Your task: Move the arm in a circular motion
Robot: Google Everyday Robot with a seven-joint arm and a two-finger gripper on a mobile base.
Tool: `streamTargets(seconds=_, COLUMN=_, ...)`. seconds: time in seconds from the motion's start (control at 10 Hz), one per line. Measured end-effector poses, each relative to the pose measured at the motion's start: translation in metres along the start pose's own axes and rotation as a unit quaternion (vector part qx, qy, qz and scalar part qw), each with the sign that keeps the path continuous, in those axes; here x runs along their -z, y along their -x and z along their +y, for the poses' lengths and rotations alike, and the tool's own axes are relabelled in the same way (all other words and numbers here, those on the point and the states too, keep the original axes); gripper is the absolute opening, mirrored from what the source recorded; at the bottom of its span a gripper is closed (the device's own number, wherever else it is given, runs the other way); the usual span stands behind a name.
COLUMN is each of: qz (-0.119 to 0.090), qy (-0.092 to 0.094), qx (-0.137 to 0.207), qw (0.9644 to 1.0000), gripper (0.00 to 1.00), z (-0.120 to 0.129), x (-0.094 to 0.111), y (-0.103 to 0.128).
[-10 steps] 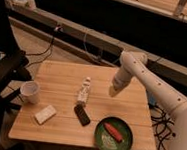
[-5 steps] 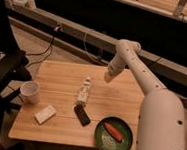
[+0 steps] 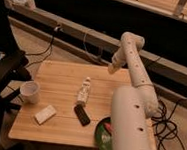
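Arm (image 3: 132, 93) raised over wooden table (image 3: 60, 86) far edge — tool (image 3: 111, 69) above it, clear of bottle (image 3: 83, 92).

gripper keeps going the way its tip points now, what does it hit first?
Probably the table. The gripper points down-left from the arm, near the far edge. No object lies directly under it; the bottle sits nearer the camera. Depth is unclear.

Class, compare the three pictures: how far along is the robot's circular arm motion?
Done: part of a sweep. The arm has swung from over the table's right side a second ago toward its far edge. In hand: the gripper now hangs above the wooden table's back edge, holding nothing, clear of the small bottle. Left: the pictures show no full loop yet, so the circle seems unfinished.
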Motion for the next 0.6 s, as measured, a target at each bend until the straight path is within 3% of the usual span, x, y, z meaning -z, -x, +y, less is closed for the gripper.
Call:
streamTargets(seconds=0.2, qz=0.005, qy=-0.009, qx=0.011, qw=0.9999, gripper=0.45, z=0.023, x=-0.002, y=-0.001)
streamTargets(seconds=0.4, qz=0.001, qy=-0.01, qx=0.005, qw=0.9999, gripper=0.45, z=0.034, x=0.01, y=-0.013)
streamTargets(seconds=0.6, qz=0.001, qy=-0.004, qx=0.013, qw=0.9999, gripper=0.45, z=0.042, x=0.01, y=-0.003)
